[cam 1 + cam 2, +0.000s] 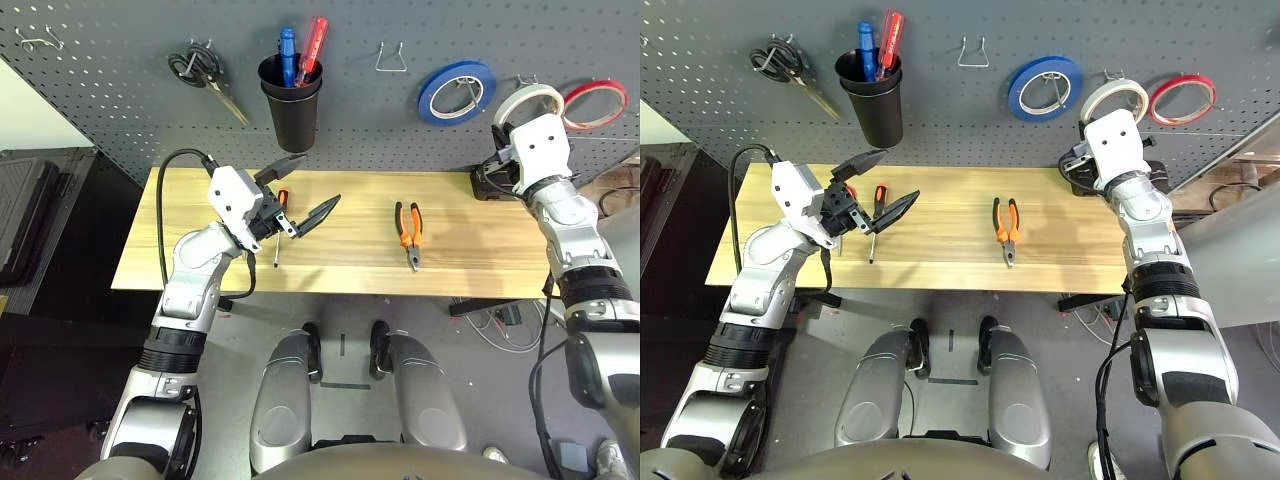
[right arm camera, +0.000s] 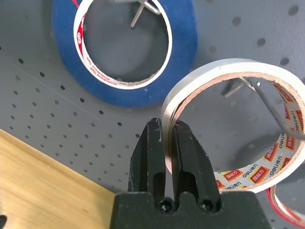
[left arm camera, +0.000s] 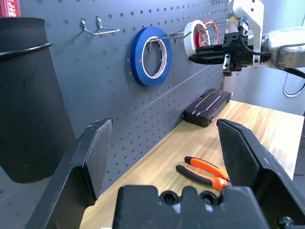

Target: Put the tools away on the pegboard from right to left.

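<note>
The white tape roll [image 2: 228,71] hangs against the pegboard [image 1: 120,110] with a metal hook [image 2: 267,102] through its middle, between a blue roll [image 1: 457,92] and a red roll [image 1: 595,103]. My right gripper [image 2: 167,126] is shut on the white roll's wall at its lower left side. The orange-and-black pliers [image 1: 408,228] lie flat in the middle of the wooden table [image 1: 470,260]. The slim screwdriver [image 1: 279,235] lies left of them. My left gripper [image 1: 303,190] hovers wide open high above the screwdriver's handle, holding nothing.
A black cup [image 1: 290,105] with a blue and a red screwdriver hangs on the board above my left gripper, black-handled scissors [image 1: 205,75] to its left. A bare hook [image 1: 390,57] sits above the pliers. A black case [image 1: 490,183] lies at the table's back right.
</note>
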{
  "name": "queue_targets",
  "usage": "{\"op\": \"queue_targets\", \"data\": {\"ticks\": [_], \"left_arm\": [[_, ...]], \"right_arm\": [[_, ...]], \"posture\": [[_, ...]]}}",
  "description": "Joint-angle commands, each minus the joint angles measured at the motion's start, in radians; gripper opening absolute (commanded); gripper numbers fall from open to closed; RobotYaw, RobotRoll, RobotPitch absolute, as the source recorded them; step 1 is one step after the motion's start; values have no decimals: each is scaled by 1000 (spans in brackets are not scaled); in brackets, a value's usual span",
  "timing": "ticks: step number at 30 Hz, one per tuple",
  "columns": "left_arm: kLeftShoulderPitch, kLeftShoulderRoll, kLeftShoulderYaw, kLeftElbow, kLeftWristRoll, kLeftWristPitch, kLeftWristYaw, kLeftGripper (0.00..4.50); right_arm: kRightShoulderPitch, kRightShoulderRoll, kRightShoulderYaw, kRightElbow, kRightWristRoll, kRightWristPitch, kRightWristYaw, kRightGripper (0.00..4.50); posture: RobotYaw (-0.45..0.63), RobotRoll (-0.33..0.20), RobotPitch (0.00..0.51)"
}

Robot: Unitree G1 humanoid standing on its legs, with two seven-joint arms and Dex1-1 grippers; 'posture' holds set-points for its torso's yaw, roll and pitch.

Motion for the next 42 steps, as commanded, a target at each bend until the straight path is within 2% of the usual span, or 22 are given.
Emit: {"op": "queue_targets", "data": {"ticks": [1,7,10,14,18,20,26,29,35,42], "left_arm": [[24,-1,-13,-44,-7,16,-13,4500],[19,-7,-16,-52,-5,25,-17,4500],[21,-10,-19,-66,-8,32,-18,4500],[27,-12,-20,-76,-6,34,-18,4500],[41,-11,-21,-80,-4,32,-21,4500],[43,-11,-23,-77,-4,30,-23,4500],[50,-9,-22,-62,3,19,-29,4500],[60,3,-23,-50,15,3,-40,4500],[75,18,-21,-31,34,-19,-46,4500],[86,42,-13,9,60,-50,-45,4500]], "right_arm": [[-42,-6,15,78,-16,-37,-13,30],[-113,1,30,183,-34,-66,-34,30],[-102,-3,32,184,-35,-89,-50,928],[-67,-16,19,151,-21,-164,-63,2413],[39,-42,21,-18,16,-336,3,3926],[96,-55,31,-130,39,-351,50,4486],[317,-77,36,-539,143,-168,159,4486],[417,-83,36,-670,173,-31,198,4486],[529,-67,32,-741,210,198,238,4486],[534,-37,11,-744,235,409,220,4486]], "posture": [[93,0,232],[99,0,232],[104,0,233],[105,0,236],[99,0,237],[91,0,237],[77,0,240],[74,0,245],[76,0,259],[80,0,266]]}}
